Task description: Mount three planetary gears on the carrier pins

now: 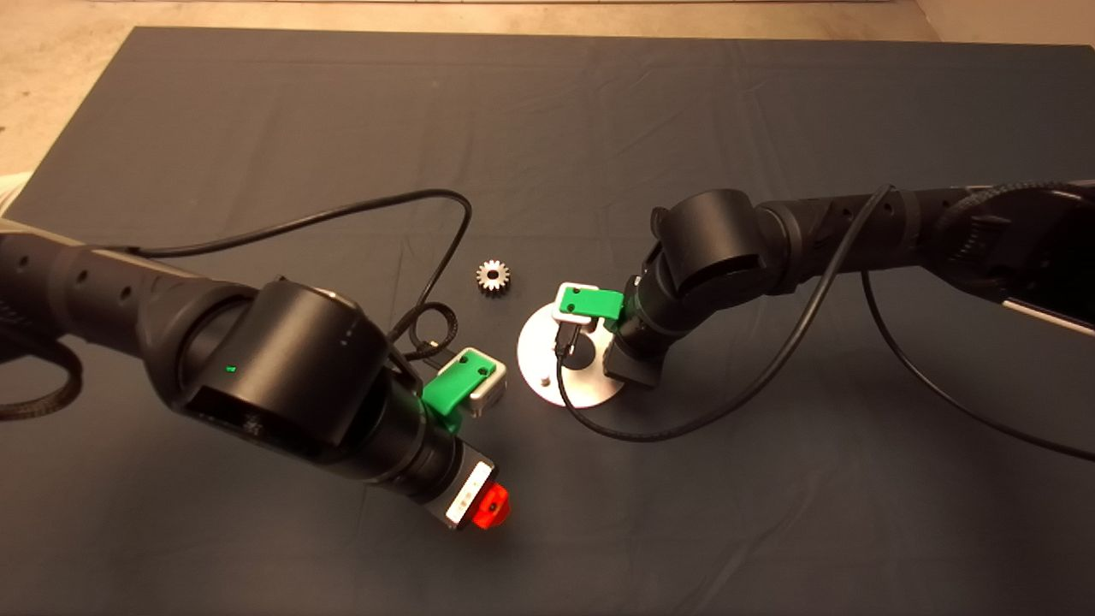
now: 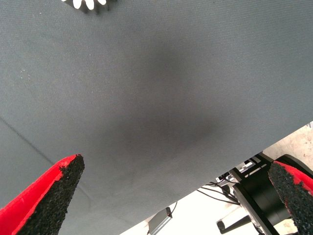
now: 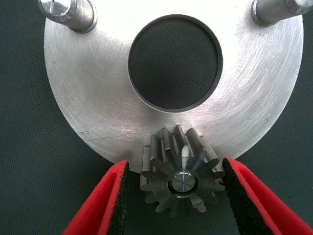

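Observation:
The silver disc [image 1: 547, 342] lies at mid-mat; in the right wrist view [image 3: 98, 98] it shows its centre hole and two bare carrier pins [image 3: 68, 12] [image 3: 276, 10]. One planetary gear [image 3: 181, 178] sits on the third pin, whose tip shows in its bore. My right gripper [image 3: 176, 164] straddles this gear, open, with a small gap at one pad [image 3: 120, 196]; from above it sits over the disc's right side [image 1: 618, 355]. A second gear [image 1: 494, 276] lies loose on the mat left of the disc. My left gripper [image 1: 488, 509] hovers over the mat, open and empty [image 2: 176, 166]. The third gear is out of view.
Black cables [image 1: 428, 214] loop over the mat beside the loose gear and across the disc's front [image 1: 642, 428]. The dark mat [image 1: 547, 111] spreads wide behind the arms. The left wrist view shows the mat's edge and dark equipment on the floor [image 2: 254, 196].

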Controlling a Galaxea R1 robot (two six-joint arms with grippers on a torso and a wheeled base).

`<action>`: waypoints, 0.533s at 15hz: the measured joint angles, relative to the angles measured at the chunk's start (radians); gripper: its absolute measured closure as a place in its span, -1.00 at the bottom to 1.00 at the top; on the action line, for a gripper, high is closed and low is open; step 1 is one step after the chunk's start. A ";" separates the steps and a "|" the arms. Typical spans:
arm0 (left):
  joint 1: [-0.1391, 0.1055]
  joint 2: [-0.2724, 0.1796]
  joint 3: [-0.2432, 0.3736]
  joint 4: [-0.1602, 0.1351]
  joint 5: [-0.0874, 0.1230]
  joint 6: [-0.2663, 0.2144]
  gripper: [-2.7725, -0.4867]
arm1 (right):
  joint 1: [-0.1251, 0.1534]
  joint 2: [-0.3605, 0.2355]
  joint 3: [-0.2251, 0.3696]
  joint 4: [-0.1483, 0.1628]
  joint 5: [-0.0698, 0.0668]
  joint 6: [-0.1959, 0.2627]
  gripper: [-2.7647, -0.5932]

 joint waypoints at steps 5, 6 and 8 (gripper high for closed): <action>0.000 -0.002 0.000 0.000 0.000 0.000 -0.98 | 0.000 -0.002 0.000 0.002 0.002 -0.001 0.03; 0.000 -0.002 0.000 0.000 0.000 0.000 -0.98 | 0.000 -0.002 0.000 0.002 0.002 -0.001 -0.04; 0.000 -0.002 0.000 0.000 0.000 0.000 -0.98 | 0.000 -0.002 0.000 0.002 0.002 -0.001 -0.18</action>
